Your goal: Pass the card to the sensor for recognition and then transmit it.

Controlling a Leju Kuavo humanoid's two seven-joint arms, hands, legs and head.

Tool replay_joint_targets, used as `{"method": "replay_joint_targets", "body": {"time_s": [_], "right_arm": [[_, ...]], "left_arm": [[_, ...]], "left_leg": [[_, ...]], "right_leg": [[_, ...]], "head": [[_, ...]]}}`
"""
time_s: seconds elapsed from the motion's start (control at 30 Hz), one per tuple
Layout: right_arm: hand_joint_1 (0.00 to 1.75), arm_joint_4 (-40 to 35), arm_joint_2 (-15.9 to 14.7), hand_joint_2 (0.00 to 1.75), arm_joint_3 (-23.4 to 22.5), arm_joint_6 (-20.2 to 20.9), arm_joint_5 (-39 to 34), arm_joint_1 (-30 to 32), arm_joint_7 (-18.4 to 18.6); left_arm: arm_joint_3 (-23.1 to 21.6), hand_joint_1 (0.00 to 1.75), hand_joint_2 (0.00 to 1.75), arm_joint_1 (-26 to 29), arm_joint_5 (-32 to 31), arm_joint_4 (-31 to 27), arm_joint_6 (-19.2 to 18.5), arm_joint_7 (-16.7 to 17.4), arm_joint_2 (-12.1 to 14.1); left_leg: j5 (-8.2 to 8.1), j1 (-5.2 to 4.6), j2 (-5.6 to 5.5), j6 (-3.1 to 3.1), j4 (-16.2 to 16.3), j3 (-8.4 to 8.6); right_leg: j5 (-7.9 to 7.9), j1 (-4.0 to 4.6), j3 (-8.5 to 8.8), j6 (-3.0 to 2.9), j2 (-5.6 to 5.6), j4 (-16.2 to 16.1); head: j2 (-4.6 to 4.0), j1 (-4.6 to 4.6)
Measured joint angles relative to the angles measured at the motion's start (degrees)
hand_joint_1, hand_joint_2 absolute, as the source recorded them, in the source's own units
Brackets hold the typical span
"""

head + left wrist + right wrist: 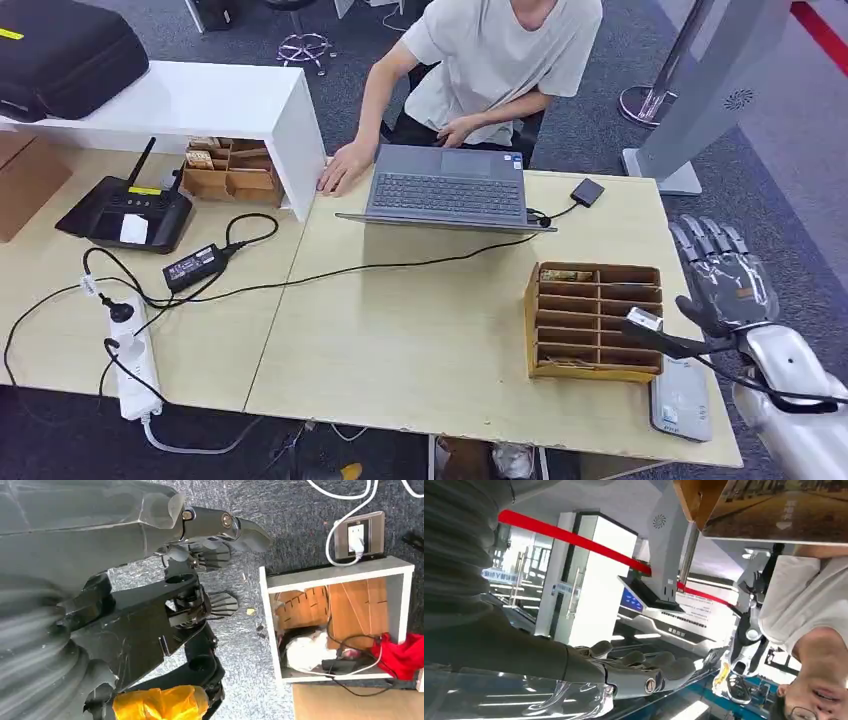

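Landmark: the cardboard card organizer [597, 320], standing on the pale wooden surface [400, 340] toward its right end.
Black case [65, 50]: far left of the organizer, on top of a white shelf unit [215, 105].
Router [125, 213]: far left of the organizer, on the surface, antennas up.
Power strip [135, 365]: far left of the organizer, near the surface's front edge, with cables running toward the organizer.
Left hand [210, 540]: seen from its wrist camera hanging over grey carpet, fingers loosely curled and holding nothing.
Laptop [447, 187]: behind and left of the organizer, open; a person [490, 60] in a light shirt sits behind it, one hand beside its left edge.
Cards: brown ones stand in the organizer's top-row slot [566, 275]; the other compartments are too dark to read.
Card reader [680, 398]: just right of the organizer, flat at the surface's front right corner, with a dark cable across it.
Right hand [727, 277]: right of the organizer, off the surface's edge, fingers stretched out and spread, nothing in them; thumb pointing toward the organizer.
Grey kiosk stand [705, 90]: behind and right of the organizer, on the carpet.
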Motion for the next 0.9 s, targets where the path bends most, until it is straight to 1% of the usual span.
{"method": "replay_joint_targets", "body": {"time_s": [0.17,0.37,0.47,0.7,0.9], "right_arm": [[0.0,-0.9,0.0,1.75,-0.7,0.0,-1.1,0.8,-1.0],[0.0,-6.6,-0.7,1.75,-2.2,0.0,-1.2,5.3,-1.5],[0.0,-8.6,-0.9,1.75,-2.6,0.0,-1.2,6.5,-1.8],[0.0,-9.7,-0.9,1.75,-2.8,-0.3,-1.6,7.3,-3.3],[0.0,-10.5,-0.6,1.75,-2.6,-0.2,-1.6,7.9,-3.5]], "left_arm": [[0.0,0.0,1.75,0.0,0.0,0.0,0.0,0.0,0.0],[0.1,0.0,1.75,0.1,0.0,0.0,0.0,-0.3,0.0],[0.4,0.0,1.75,0.1,0.0,0.0,-0.1,-0.4,0.1],[0.8,0.0,1.75,0.0,-0.1,0.0,0.0,-0.5,0.1],[0.9,0.0,1.75,0.0,-0.3,0.0,0.0,-0.6,0.0]], "left_leg": [[0.0,0.0,-0.01,0.0,0.0,0.01],[-0.01,0.0,-0.01,0.0,0.0,0.0],[-0.01,0.0,0.0,-0.01,0.0,0.0],[-0.01,0.0,0.01,0.0,0.0,0.01],[-0.01,0.0,0.0,0.0,0.0,0.0]], "right_leg": [[-0.01,0.01,-0.01,0.0,0.0,0.0],[-0.02,0.0,-0.01,0.0,0.0,0.0],[-0.02,0.0,-0.02,0.01,0.0,0.0],[-0.01,0.0,-0.01,0.0,0.0,0.0],[-0.02,0.0,-0.01,0.0,0.0,0.0]], "head": [[0.0,0.02],[0.0,0.02],[0.0,0.02],[0.0,0.02],[0.0,0.02]]}}
